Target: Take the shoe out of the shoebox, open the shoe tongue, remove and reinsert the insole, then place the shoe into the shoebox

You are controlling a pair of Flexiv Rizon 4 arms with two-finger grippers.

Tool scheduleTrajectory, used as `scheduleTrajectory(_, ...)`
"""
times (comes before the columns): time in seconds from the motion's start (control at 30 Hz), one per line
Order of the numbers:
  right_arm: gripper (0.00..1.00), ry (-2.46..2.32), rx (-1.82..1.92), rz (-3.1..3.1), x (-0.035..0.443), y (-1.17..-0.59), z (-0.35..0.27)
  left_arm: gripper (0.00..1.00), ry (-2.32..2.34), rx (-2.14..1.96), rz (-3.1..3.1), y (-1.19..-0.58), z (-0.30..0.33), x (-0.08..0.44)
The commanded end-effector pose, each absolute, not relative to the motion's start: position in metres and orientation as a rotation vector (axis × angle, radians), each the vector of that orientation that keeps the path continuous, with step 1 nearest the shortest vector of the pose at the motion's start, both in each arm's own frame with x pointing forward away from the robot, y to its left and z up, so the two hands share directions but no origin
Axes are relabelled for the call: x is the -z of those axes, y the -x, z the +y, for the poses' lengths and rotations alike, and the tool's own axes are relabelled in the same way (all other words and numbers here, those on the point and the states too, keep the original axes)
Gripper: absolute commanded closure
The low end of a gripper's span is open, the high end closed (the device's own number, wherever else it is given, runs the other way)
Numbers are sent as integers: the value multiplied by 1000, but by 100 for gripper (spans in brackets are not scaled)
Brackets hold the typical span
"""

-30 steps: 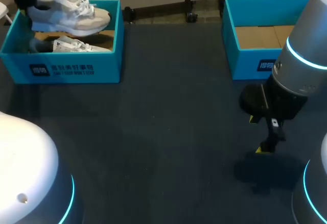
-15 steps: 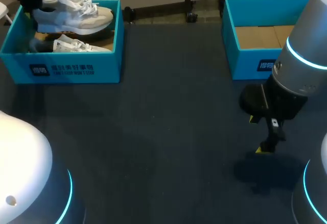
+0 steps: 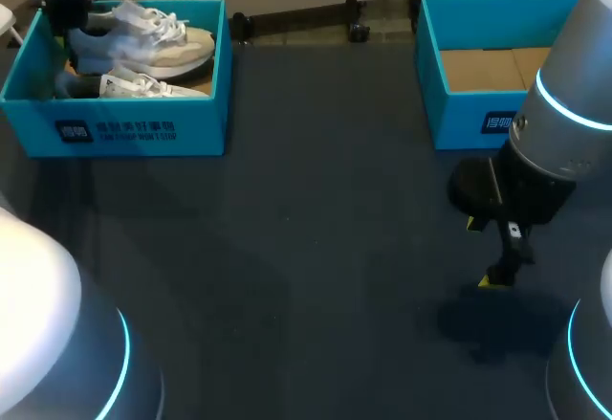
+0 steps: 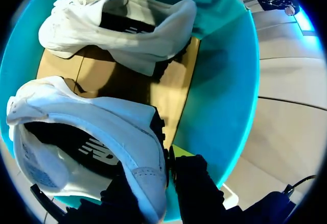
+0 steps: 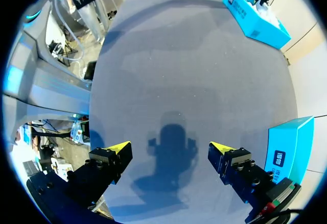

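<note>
In the head view the left teal shoebox [image 3: 134, 131] stands at the far left with two white shoes in it. My left gripper [image 3: 69, 20] is shut on the heel of the upper shoe [image 3: 153, 42], which hangs low beside the other shoe [image 3: 143, 85]. From the left wrist, the held shoe [image 4: 92, 137] has its heel collar pinched in my left gripper [image 4: 158, 175], and the second shoe [image 4: 122, 25] lies on the cardboard floor ahead. My right gripper [image 3: 485, 251] hovers over the table near the right side, open and empty; its yellow tips [image 5: 115, 147] are spread wide.
A second teal shoebox [image 3: 459, 114] with a bare cardboard floor stands at the far right, just behind my right arm. Dark table surface [image 3: 316, 248] stretches between the two boxes.
My left gripper has lowered the held shoe deeper into the left shoebox and shifted it slightly right. The right arm has not moved.
</note>
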State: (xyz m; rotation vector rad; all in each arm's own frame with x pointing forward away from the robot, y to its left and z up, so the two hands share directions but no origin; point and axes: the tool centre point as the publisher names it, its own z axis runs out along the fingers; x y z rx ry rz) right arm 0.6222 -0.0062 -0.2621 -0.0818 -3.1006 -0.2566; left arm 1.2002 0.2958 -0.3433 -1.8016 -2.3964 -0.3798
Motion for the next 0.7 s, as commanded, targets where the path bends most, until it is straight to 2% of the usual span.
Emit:
scheduleTrajectory(0.03,0,82,257,-3101,264,-622,-6,100,1792,348,-2384,-1208,299,350)
scheduleTrajectory(0.7,0,82,257,-3101,264,-622,-6,100,1901,313,-2309,-1197,292,369)
